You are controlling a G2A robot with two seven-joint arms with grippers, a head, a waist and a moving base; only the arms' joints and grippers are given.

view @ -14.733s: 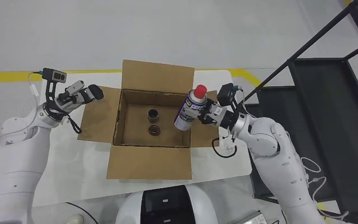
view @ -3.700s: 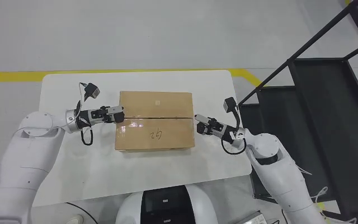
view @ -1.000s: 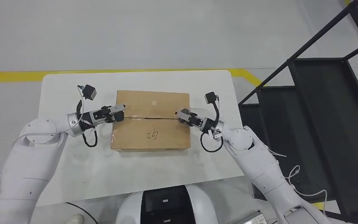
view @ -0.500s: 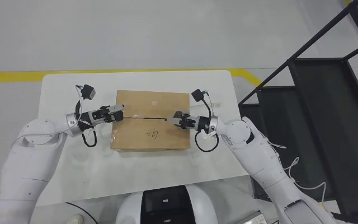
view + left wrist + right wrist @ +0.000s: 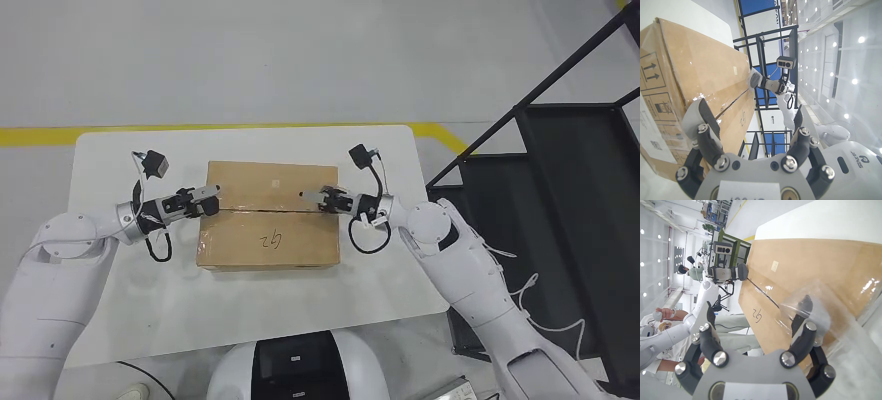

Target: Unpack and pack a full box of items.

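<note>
Cardboard box [image 5: 270, 225] closed; left end effector [image 5: 212, 198] and right end effector [image 5: 318, 200] gape at opposite top edges.

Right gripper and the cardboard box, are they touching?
Touching. In the left wrist view, one finger of the right gripper presses on top of the cardboard box at its seam.

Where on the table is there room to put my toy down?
Free: the table strip along the far edge, behind the box, and the wider strip in front of it. Crowded: both ends of the box, where the left end effector and the right end effector sit at the top seam, their arms over the table.
</note>
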